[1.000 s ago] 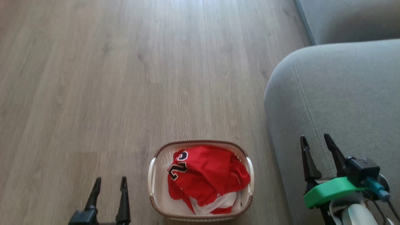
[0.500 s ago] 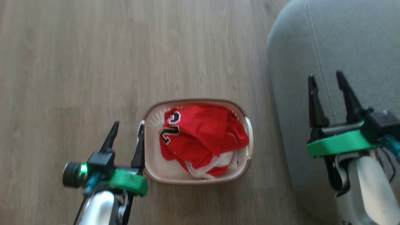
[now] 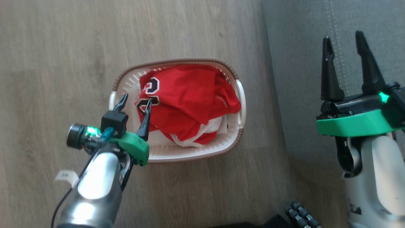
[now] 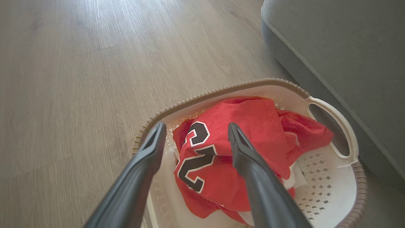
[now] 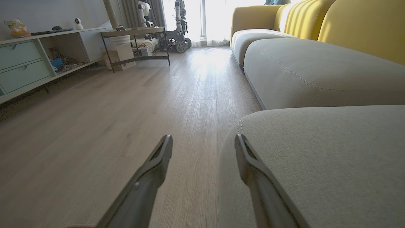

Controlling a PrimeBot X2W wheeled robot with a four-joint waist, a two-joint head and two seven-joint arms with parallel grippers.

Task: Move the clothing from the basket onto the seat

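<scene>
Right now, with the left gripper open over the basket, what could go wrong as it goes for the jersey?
The left gripper has one finger close to the wall of the basket, so it may catch and drag it.
The clothing is crumpled in folds; a pinch might take just one layer and trail cloth.
The right gripper is open over the edge of the seat, possibly crowding the drop.
</scene>
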